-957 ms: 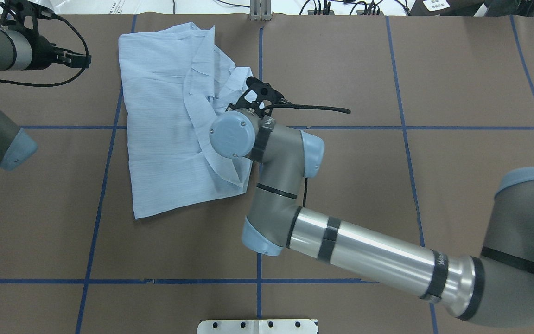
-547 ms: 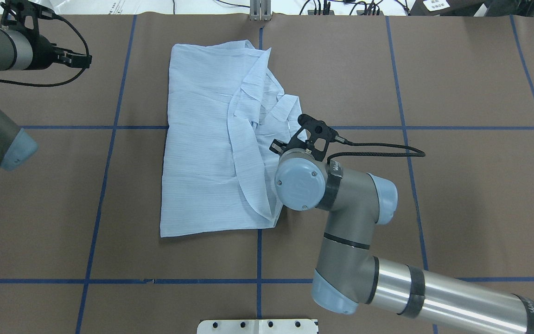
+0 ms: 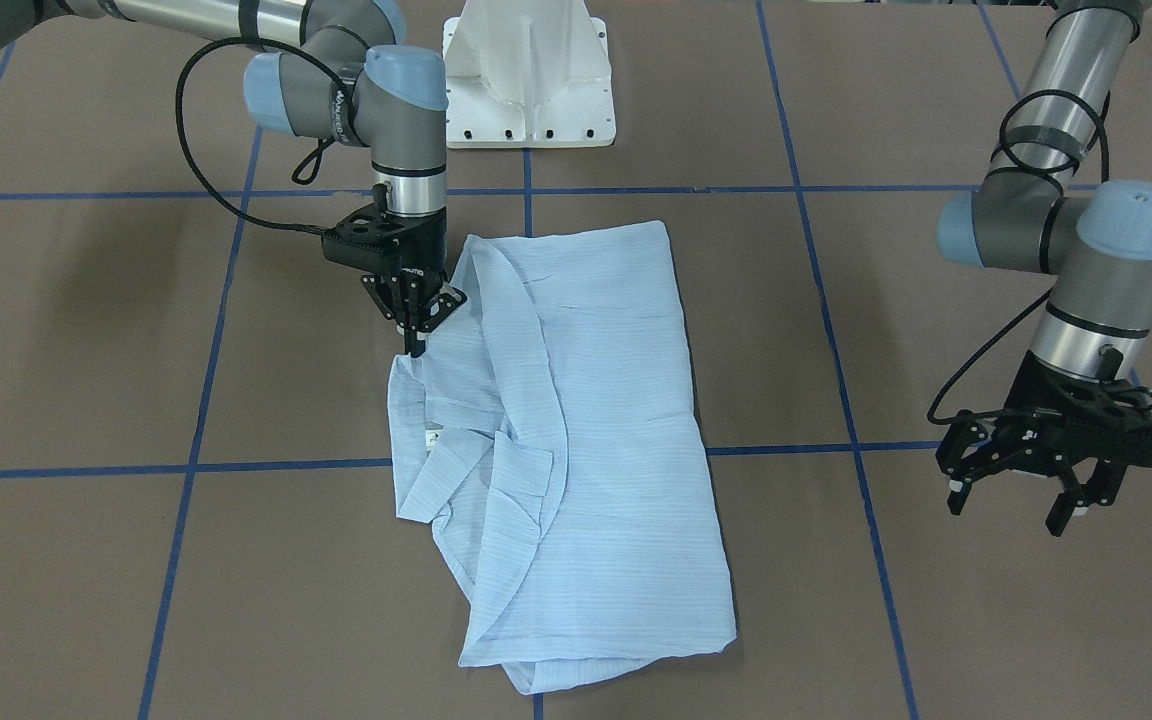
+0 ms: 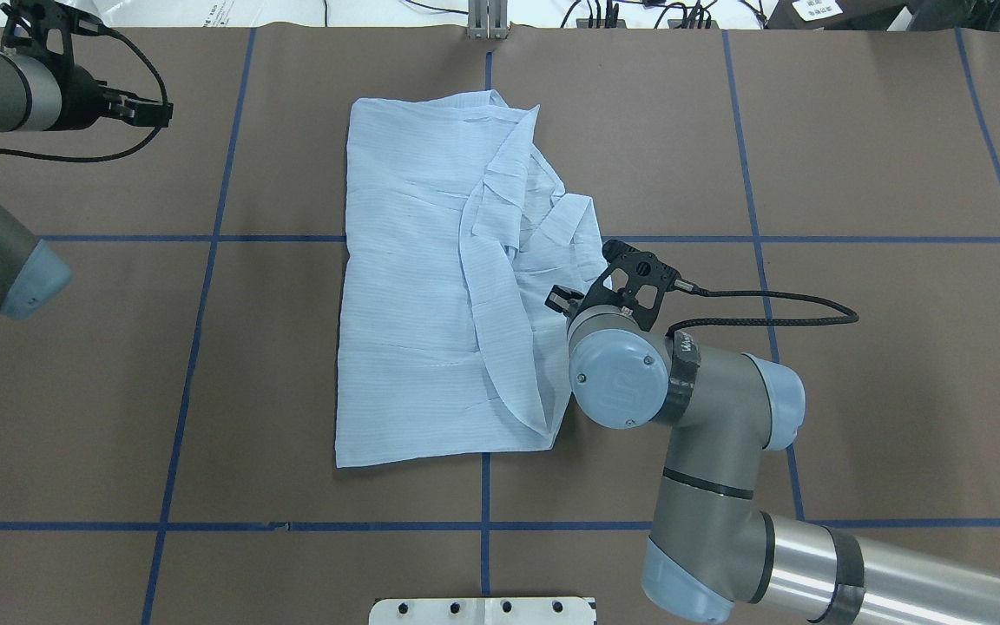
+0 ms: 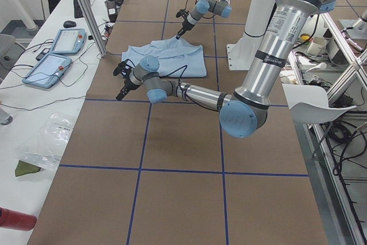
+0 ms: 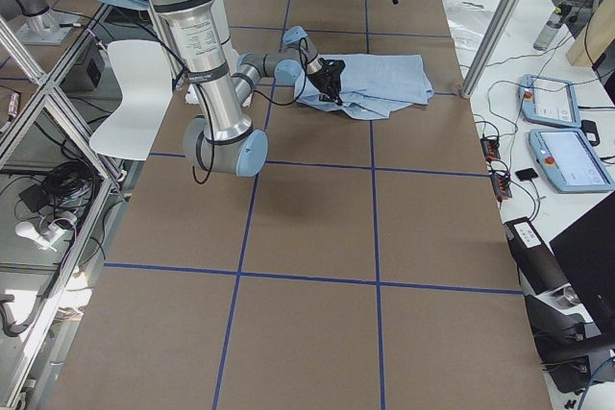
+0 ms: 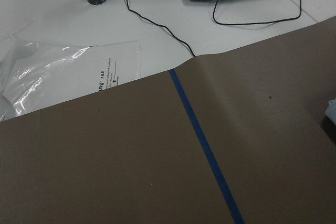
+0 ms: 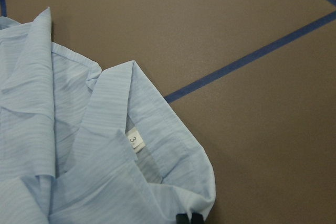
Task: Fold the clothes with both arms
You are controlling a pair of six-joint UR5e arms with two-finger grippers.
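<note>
The pale blue striped shirt (image 3: 596, 430) lies loosely folded and rumpled on the brown table, collar side toward my right arm; it also shows in the overhead view (image 4: 413, 286). My right gripper (image 3: 414, 338) points down and is shut on the shirt's edge beside the collar. In the right wrist view its fingertips (image 8: 188, 217) pinch the hem below a small white size label (image 8: 134, 140). In the overhead view its fingers stick out past the wrist. My left gripper (image 3: 1021, 495) is open and empty, hovering above bare table well away from the shirt, and shows at the overhead view's far left (image 4: 153, 110).
Blue tape lines (image 4: 483, 525) grid the brown table. The white pedestal base (image 3: 526, 80) stands at the robot's side. Beyond the far table edge lie a plastic bag (image 7: 63, 72), cables and control tablets (image 5: 63, 41). Bare table surrounds the shirt.
My right gripper has dragged the shirt to the right and toward the robot, from the table's left half to about the centre line. The left arm has not moved.
</note>
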